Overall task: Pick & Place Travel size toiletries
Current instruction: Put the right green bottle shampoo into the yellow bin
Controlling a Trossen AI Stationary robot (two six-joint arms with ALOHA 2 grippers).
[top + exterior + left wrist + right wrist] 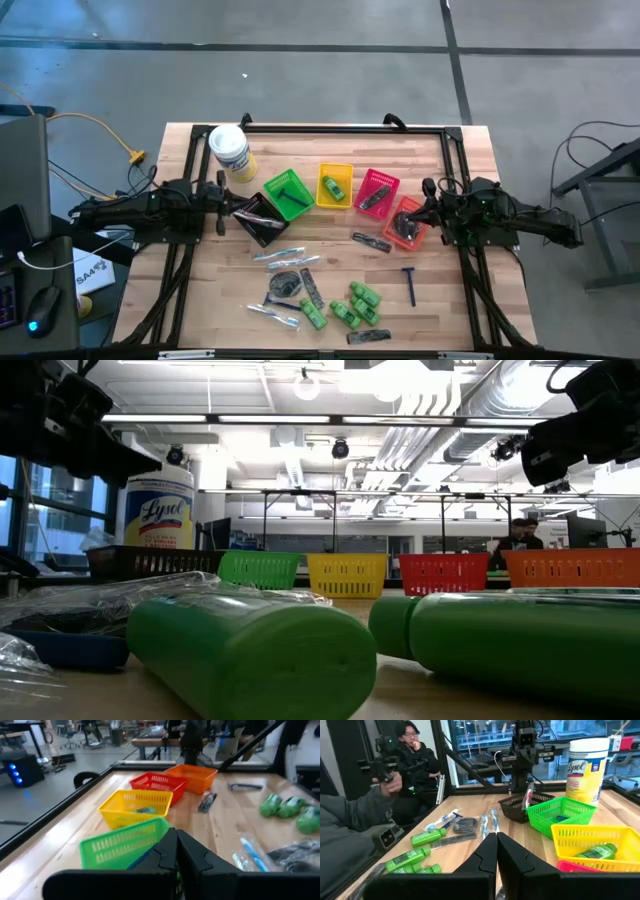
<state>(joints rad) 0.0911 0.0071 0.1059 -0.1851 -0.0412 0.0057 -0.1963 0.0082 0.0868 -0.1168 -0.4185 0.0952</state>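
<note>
Here the left gripper hangs pressed together and empty beside the black plastic basket, while the right gripper, likewise pressed together, hovers by the orange plastic basket. Bright green mini bottles lie on the wooden counter, well apart from both grippers.

In the low view the green bottles loom blurred and cut off by the bottom edge; from above, the orange basket is partly hidden under the right gripper; what lies in the black basket is a packaged toothbrush.
</note>
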